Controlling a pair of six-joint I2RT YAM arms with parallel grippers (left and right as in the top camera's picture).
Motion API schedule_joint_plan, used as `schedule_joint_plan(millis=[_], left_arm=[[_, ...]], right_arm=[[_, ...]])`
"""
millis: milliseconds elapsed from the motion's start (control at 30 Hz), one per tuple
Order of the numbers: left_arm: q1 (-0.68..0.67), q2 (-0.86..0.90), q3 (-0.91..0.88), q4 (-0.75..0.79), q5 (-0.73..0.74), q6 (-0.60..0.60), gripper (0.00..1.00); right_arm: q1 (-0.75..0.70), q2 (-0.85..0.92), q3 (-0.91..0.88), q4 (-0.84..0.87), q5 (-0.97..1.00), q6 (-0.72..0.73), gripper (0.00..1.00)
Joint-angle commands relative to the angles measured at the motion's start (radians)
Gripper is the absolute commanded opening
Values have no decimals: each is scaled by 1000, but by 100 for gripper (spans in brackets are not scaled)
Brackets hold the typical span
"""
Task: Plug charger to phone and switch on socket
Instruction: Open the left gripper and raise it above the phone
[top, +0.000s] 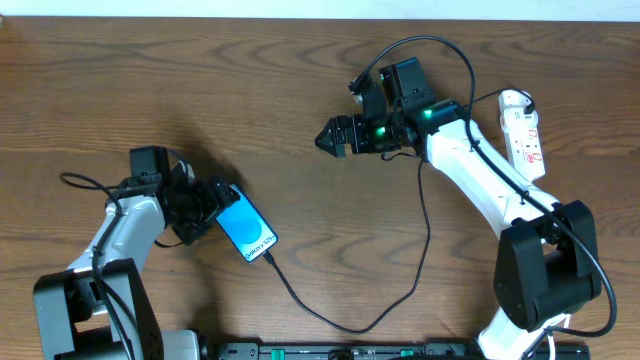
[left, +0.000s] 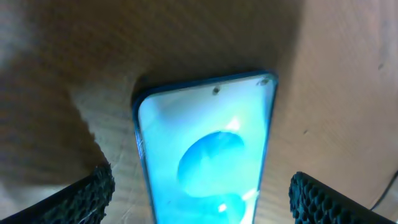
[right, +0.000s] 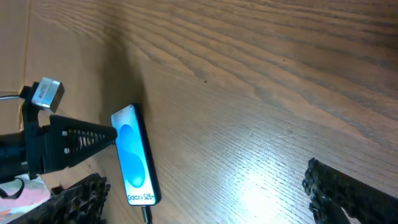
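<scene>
Closest to us, in the left wrist view, two black ribbed fingers (left: 93, 193) sit at the bottom corners with the phone (left: 205, 155) lying flat between them. Its blue screen is lit and faces up on the brown wooden surface (top: 200, 80). We see bare wood on either side of the phone, so the jaws of the left gripper (top: 213, 212) are spread, straddling the phone's upper end without pinching it. From the right wrist view one finger tip looks close against the phone's edge; we cannot tell whether it touches.

From overhead, we find the phone at the left of the surface, lying at a slant. The charger (top: 400, 300) meets the phone's lower end, loops toward the near edge, then climbs to the right arm, where we lose it.

The right gripper (top: 332, 137) hangs over bare wood, well apart from the phone. Its jaws are spread wide with nothing between them.

The socket (top: 525, 130) lies at the far right, beyond the right arm. We cannot read its switches.
</scene>
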Motion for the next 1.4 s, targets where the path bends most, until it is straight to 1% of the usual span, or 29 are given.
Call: schedule_joint_plan(millis=[0, 200, 300, 333, 433, 533, 600, 733, 833, 1033, 1167, 1367], left_arm=[[0, 0, 35, -64, -50, 84, 93], [-10, -92, 172, -202, -138, 163, 94], [-36, -158, 262, -287, -205, 220, 100], [-47, -175, 287, -313, -222, 243, 98], [-101, -239, 380, -428, -276, 320, 98], [-164, -303, 423, -502, -338, 336, 98], [-211, -364, 423, -517, -348, 336, 98], [-257, -440, 423, -523, -350, 340, 98], [-280, -503, 423, -523, -353, 386, 98], [-291, -599, 423, -551, -444, 399, 98], [-291, -635, 423, -573, -443, 399, 98], [-291, -629, 423, -572, -443, 399, 98]], right_arm=[[5, -28, 9, -2, 16, -20, 99], [5, -28, 9, 0, 51, -19, 99], [5, -28, 9, 3, 52, -19, 99], [5, -28, 9, 3, 55, -19, 99], [5, -28, 9, 3, 64, -19, 99], [5, -28, 9, 2, 87, -19, 99], [5, -28, 9, 2, 89, -19, 99], [5, -28, 9, 2, 89, -19, 99], [5, -28, 9, 2, 89, -19, 99], [5, -28, 9, 2, 89, -19, 99], [5, -28, 9, 2, 89, -19, 99], [5, -28, 9, -9, 74, -18, 99]])
